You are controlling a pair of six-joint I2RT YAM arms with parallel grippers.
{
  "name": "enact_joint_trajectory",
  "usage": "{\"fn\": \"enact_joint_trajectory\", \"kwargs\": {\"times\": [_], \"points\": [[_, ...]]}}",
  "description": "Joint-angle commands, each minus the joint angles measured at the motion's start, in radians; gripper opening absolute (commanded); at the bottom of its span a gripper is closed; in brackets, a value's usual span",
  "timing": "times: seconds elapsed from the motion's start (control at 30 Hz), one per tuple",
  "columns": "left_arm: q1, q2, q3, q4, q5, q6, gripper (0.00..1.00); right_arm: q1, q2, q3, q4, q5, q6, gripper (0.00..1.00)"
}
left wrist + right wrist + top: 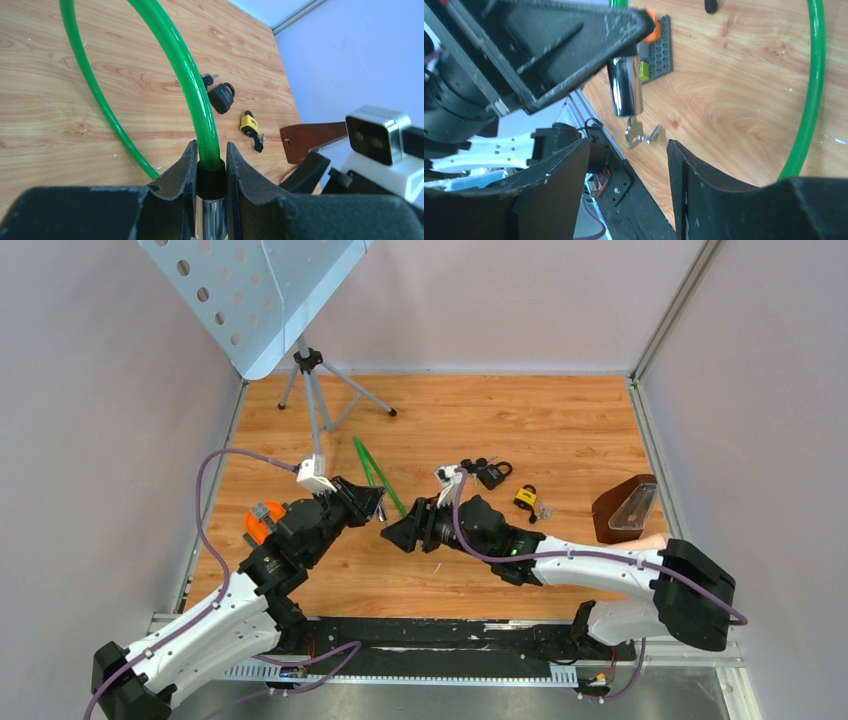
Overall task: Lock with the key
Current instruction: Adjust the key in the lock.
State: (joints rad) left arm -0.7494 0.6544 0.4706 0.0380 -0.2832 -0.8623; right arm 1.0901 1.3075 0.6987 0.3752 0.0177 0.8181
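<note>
Left gripper (pixel 210 152): clamped on cable lock (pixel 192 80).
Right gripper (pixel 628 149): spread apart.
Key (pixel 638 136): judged stiff, slippery; bow to be pinched.

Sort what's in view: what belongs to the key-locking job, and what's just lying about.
Job: green cable lock, its silver barrel held in the left claw, the key at the barrel's end, the open right claw.
Lying about: black padlock, yellow padlock, brown piece, grey brick plate, music stand.

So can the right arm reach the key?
Probably yes. The right gripper is open and aimed at the key, which sticks out of the silver lock end held in the left gripper, with nothing between.
</note>
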Motion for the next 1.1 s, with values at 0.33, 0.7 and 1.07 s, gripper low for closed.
{"fn": "enact_joint_trajectory", "kwargs": {"times": [0.33,0.7,1.07], "points": [[-0.001,-0.001,0.042,-0.013,-0.038,-0.016,0.00,0.093,0.098,0.087,0.010,0.218,-0.218,0.32],[-0.001,-0.018,0.038,-0.017,-0.014,-0.004,0.00,0.080,0.108,0.096,0.081,0.199,-0.187,0.11],[-0.001,-0.102,-0.034,0.093,0.151,0.097,0.00,-0.125,0.005,-0.035,0.270,-0.241,0.181,0.00]]}}
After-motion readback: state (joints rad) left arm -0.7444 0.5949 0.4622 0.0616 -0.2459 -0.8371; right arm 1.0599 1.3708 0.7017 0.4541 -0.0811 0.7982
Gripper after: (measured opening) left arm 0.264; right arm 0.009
